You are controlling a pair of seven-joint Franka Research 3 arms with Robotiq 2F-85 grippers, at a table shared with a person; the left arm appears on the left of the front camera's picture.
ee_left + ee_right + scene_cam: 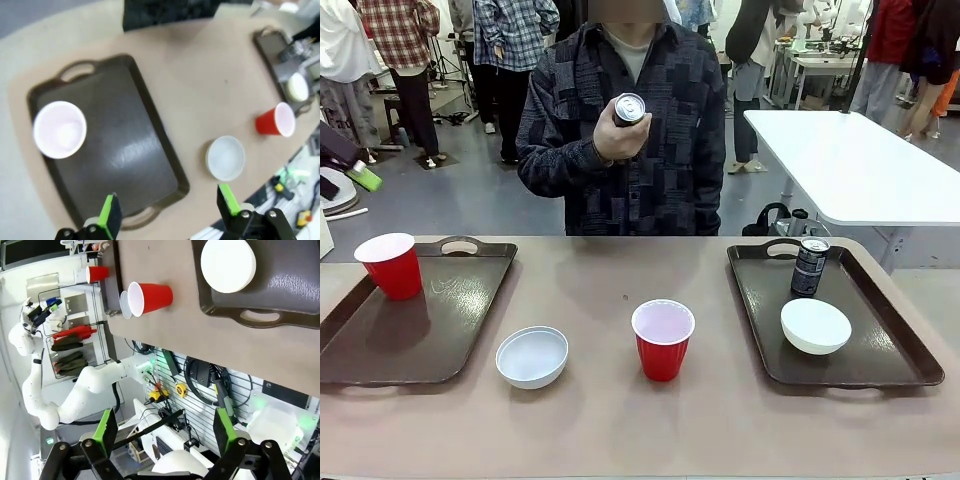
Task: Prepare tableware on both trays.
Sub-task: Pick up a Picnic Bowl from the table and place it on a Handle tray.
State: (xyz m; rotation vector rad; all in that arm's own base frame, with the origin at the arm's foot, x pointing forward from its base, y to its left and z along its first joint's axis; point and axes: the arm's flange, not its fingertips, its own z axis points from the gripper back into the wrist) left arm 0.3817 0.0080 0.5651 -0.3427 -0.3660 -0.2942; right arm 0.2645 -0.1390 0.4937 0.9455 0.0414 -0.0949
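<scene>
Pale brown bench (620, 425) stretches between the robot and a person at its far side. Left fingers (107, 216) stand wide apart, holding nothing, above the near end of the left tray (125, 150), where a red cup (59, 129) stands upright in a far corner. Just beside that tray a white bowl (226, 158) sits on bare bench, with a second red cup (663, 340) farther right. Right fingers (106, 427) are likewise spread and empty. The right tray (295, 290) ahead of them carries a second bowl (228, 265) and an upright black can (809, 267). The person's hand (618, 135) holds a second can (628, 108).
</scene>
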